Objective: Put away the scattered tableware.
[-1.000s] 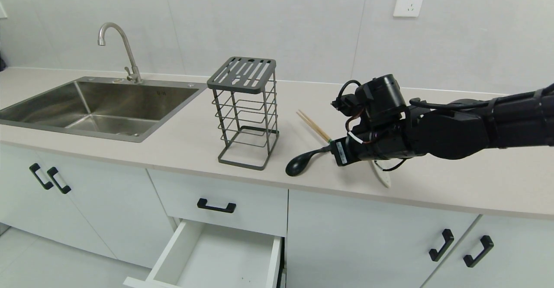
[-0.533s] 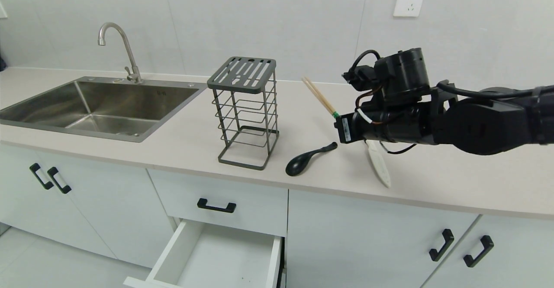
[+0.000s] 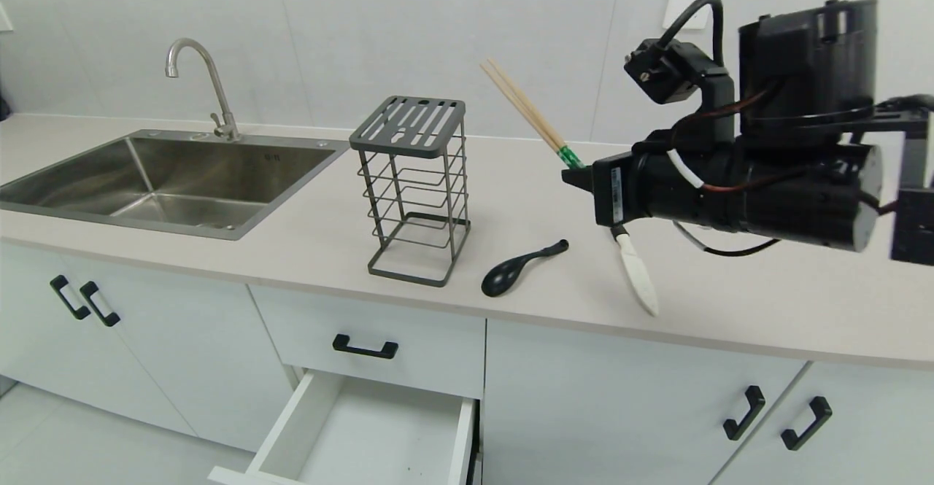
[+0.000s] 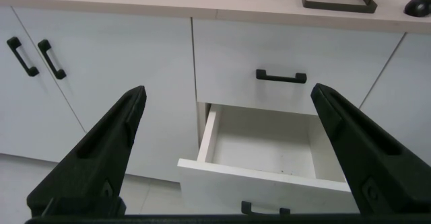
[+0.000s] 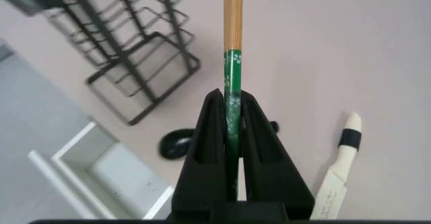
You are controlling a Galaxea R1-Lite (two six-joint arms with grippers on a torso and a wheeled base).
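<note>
My right gripper (image 3: 574, 172) hangs above the counter, shut on the green end of a pair of wooden chopsticks (image 3: 524, 106) that slant up and to the left. In the right wrist view the gripper (image 5: 232, 109) pinches the chopsticks (image 5: 233, 22). A black spoon (image 3: 516, 268) lies on the counter (image 3: 306, 237) below, right of the wire rack (image 3: 414, 187). A white knife with a black band (image 3: 635, 268) lies beside the spoon. My left gripper (image 4: 229, 109) is open, held low in front of the open drawer (image 4: 269, 157).
A steel sink (image 3: 168, 179) with a faucet (image 3: 201, 80) takes up the counter's left. The white drawer (image 3: 365, 434) under the counter stands pulled out, with closed cabinet doors on both sides. A wall socket (image 3: 686, 4) sits behind the right arm.
My right gripper has risen from the counter with the chopsticks, lifting them well above the spoon and knife. Spoon, knife and rack have not moved.
</note>
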